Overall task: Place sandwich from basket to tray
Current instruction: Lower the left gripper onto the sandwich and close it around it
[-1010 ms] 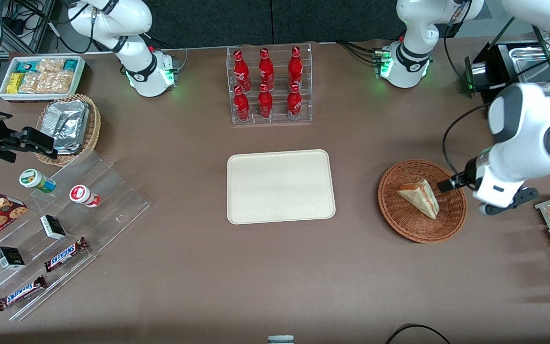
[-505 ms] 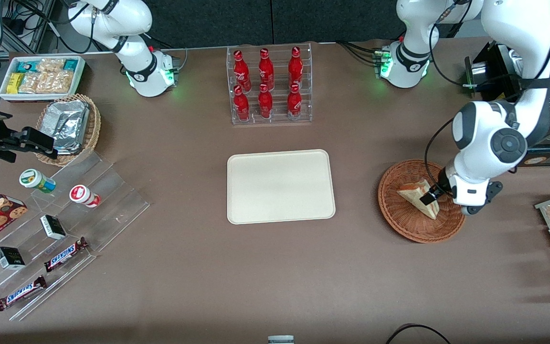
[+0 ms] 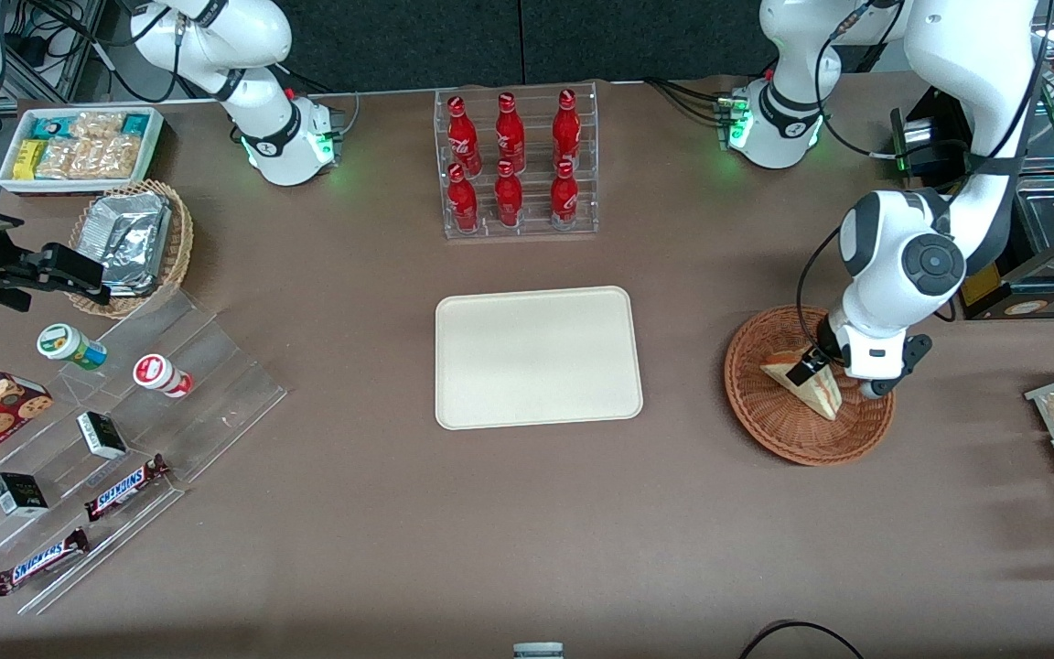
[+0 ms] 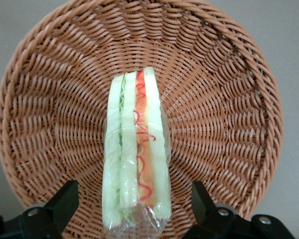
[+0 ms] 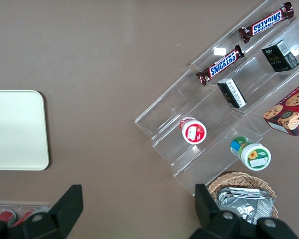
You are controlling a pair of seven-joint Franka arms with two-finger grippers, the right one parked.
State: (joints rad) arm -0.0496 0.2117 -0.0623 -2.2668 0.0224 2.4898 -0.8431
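The sandwich (image 4: 135, 149) stands on edge in the middle of the basket (image 3: 765, 430), and our gripper (image 3: 809, 368) has come down, mostly straight, over the last second to hang just above it — jaws wide open, one finger to each side of the wedge, holding nothing. We judge the approach all but done, so what remains is to lower, close on the bread faces and carry it to the bare tray (image 3: 538, 357), well apart toward the desk's middle.
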